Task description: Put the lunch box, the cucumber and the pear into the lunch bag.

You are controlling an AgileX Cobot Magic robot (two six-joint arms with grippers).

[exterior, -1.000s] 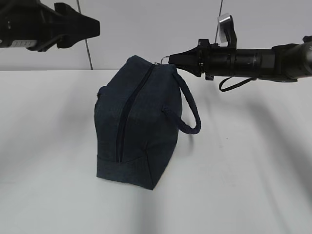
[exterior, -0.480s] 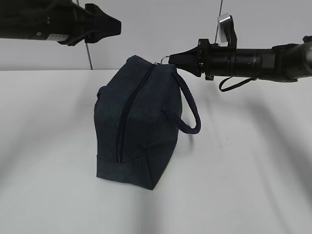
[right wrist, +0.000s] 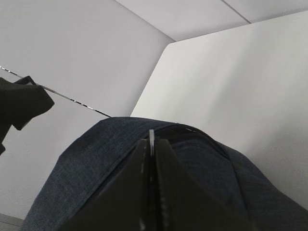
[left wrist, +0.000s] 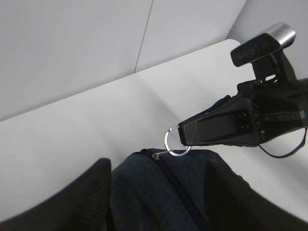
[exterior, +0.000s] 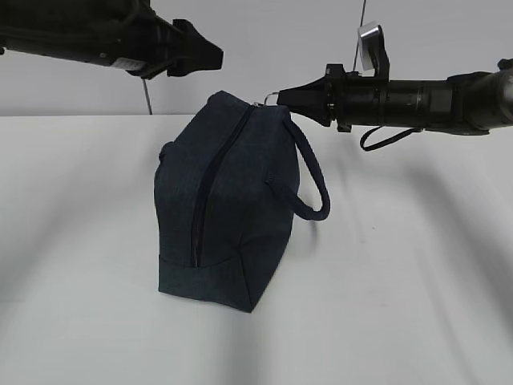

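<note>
Now the left gripper (exterior: 215, 56), jaws apart and empty, has travelled rightward along the top of the exterior view since the earlier frames and hangs above the lunch bag (exterior: 228, 200). Bag and right gripper (exterior: 282, 98) are unchanged: the bag stands zipped on the white table (exterior: 401, 281), while the right jaws stay pinched on the silver ring pull (left wrist: 176, 141) at its top end.
</note>
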